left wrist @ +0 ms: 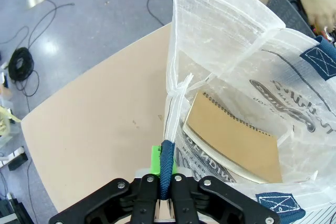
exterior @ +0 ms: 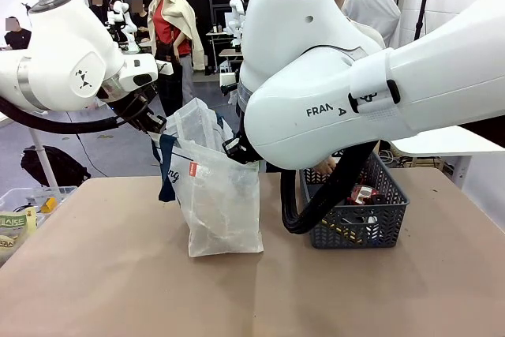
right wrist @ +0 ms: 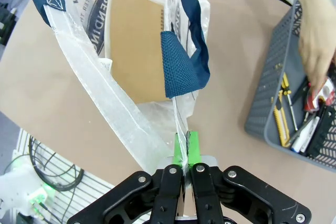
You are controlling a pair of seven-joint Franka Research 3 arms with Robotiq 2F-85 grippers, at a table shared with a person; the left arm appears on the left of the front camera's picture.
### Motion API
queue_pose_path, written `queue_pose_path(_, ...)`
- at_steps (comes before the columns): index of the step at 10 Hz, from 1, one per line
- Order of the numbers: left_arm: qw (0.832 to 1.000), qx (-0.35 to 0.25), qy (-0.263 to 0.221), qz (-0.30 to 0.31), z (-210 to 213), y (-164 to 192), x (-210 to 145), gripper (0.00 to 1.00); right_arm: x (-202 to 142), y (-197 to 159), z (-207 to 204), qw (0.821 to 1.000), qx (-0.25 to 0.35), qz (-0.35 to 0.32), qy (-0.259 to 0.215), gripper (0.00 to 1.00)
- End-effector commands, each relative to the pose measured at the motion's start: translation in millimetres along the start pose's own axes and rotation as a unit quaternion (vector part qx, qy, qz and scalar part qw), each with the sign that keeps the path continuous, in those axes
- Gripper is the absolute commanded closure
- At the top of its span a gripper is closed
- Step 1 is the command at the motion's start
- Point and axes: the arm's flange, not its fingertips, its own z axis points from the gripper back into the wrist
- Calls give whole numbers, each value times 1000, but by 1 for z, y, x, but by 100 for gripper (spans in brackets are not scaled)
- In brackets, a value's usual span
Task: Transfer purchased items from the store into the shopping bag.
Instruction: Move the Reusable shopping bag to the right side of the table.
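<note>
left claw (left wrist: 164, 170) pinched the navy strap (left wrist: 167, 158) of the bag (exterior: 225, 195), right claw (right wrist: 186, 149) clamped its rim, bag stood open on the desk (exterior: 110, 274) beside the basket (exterior: 371, 233), person's hand (right wrist: 317, 40) in basket.

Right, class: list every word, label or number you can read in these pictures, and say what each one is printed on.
"FRAN A", one letter covered: on the right arm.
"TAKE", roughly, partly cut off: on a label in the clear bin at the table's left edge.
Dark lettering on the shopping bag: creased and cut off, not surely readable.
Red tag on that bag: too small to read.
</note>
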Motion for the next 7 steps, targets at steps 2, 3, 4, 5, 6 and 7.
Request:
queue_pose_path(2, 1000, 8, -2, 8, 2, 15, -3, 100, -5, -3, 0, 1000, -7, -1, 6, 100)
queue_pose_path(3, 1000, 8, -2, 8, 2, 15, -3, 100, -5, -3, 0, 1000, -7, -1, 6, 100)
queue_pose_path(4, 1000, 8, -2, 8, 2, 15, -3, 100, -5, -3, 0, 1000, -7, -1, 6, 100)
queue_pose_path(5, 1000, 8, -2, 8, 2, 15, -3, 100, -5, -3, 0, 1000, -7, -1, 6, 100)
queue_pose_path(6, 1000, 8, -2, 8, 2, 15, -3, 100, -5, -3, 0, 1000, -7, -1, 6, 100)
queue_pose_path(7, 1000, 8, -2, 8, 2, 15, -3, 100, -5, -3, 0, 1000, -7, -1, 6, 100)
